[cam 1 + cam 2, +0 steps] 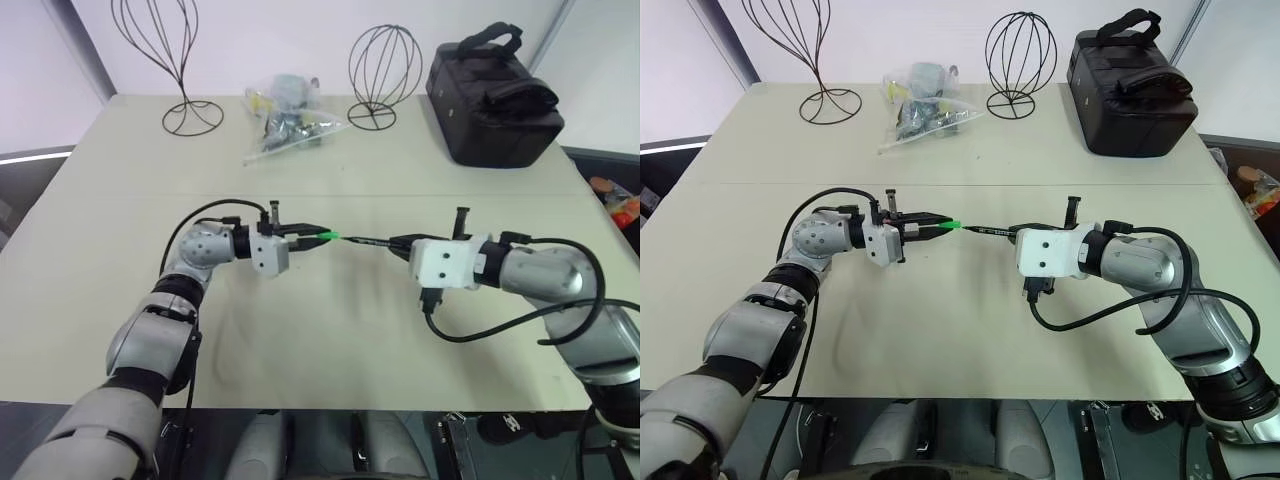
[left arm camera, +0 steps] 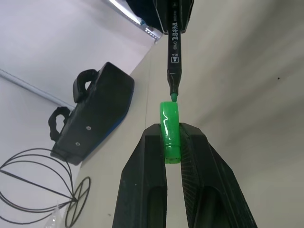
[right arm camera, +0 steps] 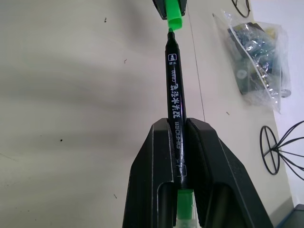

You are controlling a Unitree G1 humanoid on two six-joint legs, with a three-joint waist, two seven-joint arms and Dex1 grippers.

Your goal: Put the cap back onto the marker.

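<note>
Above the middle of the beige table (image 1: pixel 330 330), my left gripper (image 1: pixel 316 238) is shut on the bright green cap (image 1: pixel 324 237), which sticks out past its black fingers (image 2: pixel 147 185). My right gripper (image 1: pixel 400 243) is shut on the black marker (image 1: pixel 365 241), held level and aimed left at the cap. In the left wrist view the marker (image 2: pixel 173 52) has its fine tip right at the mouth of the cap (image 2: pixel 170 130). In the right wrist view the marker (image 3: pixel 175 99) runs between the fingers (image 3: pixel 152 175), its green tail end (image 3: pixel 185 202) behind them and the cap (image 3: pixel 174 14) at its tip.
At the back of the table stand two black wire frames (image 1: pixel 188 110) (image 1: pixel 384 70), a clear plastic bag of small items (image 1: pixel 285 118) and a black carrying case (image 1: pixel 493 95). Bare tabletop lies under and in front of both grippers.
</note>
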